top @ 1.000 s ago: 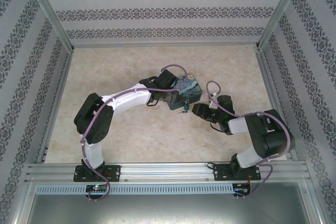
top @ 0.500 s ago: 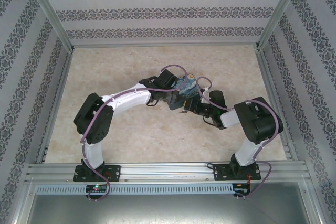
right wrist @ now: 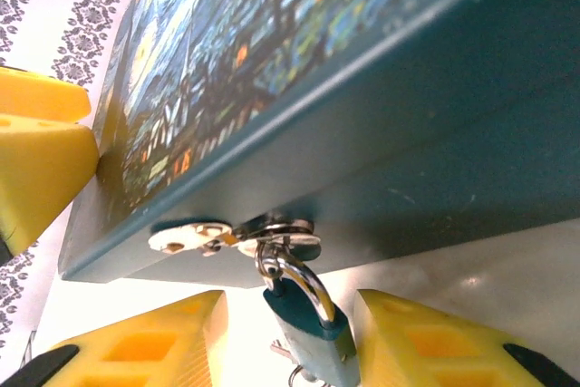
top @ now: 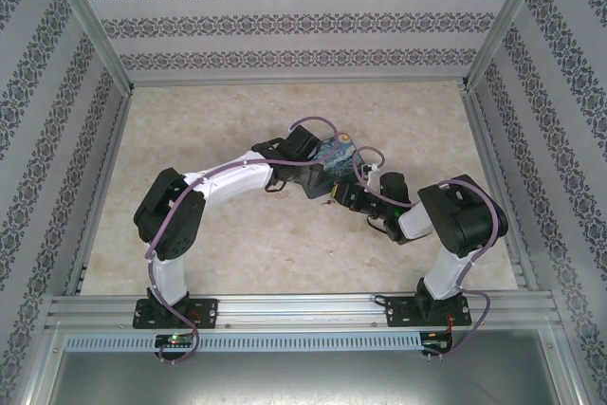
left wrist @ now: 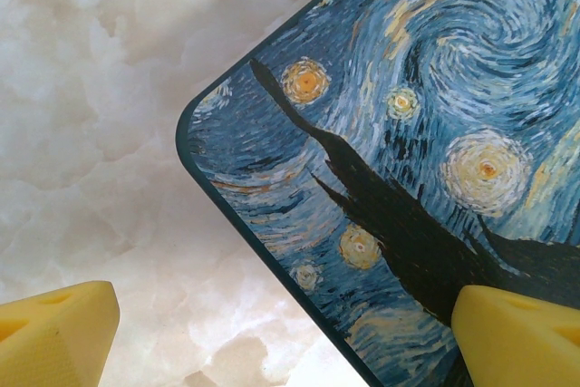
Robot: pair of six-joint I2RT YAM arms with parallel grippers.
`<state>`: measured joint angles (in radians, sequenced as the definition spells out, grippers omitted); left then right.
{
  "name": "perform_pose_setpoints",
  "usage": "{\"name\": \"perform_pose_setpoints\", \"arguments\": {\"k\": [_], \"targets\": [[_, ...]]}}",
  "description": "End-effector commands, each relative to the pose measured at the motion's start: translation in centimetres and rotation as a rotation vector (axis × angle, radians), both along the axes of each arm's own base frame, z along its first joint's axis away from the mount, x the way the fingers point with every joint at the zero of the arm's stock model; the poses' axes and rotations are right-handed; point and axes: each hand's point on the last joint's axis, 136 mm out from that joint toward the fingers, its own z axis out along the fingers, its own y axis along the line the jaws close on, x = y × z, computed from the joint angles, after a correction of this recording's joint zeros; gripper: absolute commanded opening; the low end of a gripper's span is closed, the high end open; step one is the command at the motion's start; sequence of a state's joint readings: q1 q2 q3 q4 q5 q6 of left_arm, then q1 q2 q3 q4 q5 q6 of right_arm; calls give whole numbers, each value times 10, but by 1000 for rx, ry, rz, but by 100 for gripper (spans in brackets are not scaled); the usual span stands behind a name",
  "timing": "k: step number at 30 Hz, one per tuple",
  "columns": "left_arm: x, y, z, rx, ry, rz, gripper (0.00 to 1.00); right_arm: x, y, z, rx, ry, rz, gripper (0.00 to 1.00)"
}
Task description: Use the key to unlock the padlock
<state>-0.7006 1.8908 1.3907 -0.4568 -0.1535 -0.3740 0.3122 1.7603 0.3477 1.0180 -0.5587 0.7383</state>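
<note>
Right gripper (right wrist: pixel 288 319) has moved up to the painted box (right wrist: pixel 435 133), yellow foam jaws parted around the blue padlock (right wrist: pixel 313 340); left gripper (left wrist: pixel 285 333) gapes wide over the marbled desk (left wrist: pixel 91 133).

Box (top: pixel 337 156) lies on surface (top: pixel 218 120), a little right of centre. Left gripper (left wrist: pixel 285 342) sits at its left end, straddling one top corner: one finger (left wrist: pixel 517 337) over the box, the other over bare surface. Hasp (right wrist: pixel 231 235) on the box's near wall. Padlock (right wrist: pixel 308 333) hangs from it, between the fingers of the right gripper (right wrist: pixel 292 351), closer to one finger.
</note>
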Motion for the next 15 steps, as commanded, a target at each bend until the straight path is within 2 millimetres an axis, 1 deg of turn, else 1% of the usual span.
{"name": "perform_pose_setpoints", "arguments": {"k": [1, 7, 13, 15], "targets": [[-36, 31, -61, 175, 190, -11, 96, -34, -5, -39, -39, 183, 11, 42], [-36, 31, -60, 171, 190, -9, 96, -35, -3, -41, -31, 187, 16, 37], [-37, 30, -61, 170, 192, -12, 95, -37, -3, -46, -35, 193, 7, 35], [-36, 30, -61, 167, 193, -9, 95, -36, -2, -47, -31, 193, 3, 33]]}}
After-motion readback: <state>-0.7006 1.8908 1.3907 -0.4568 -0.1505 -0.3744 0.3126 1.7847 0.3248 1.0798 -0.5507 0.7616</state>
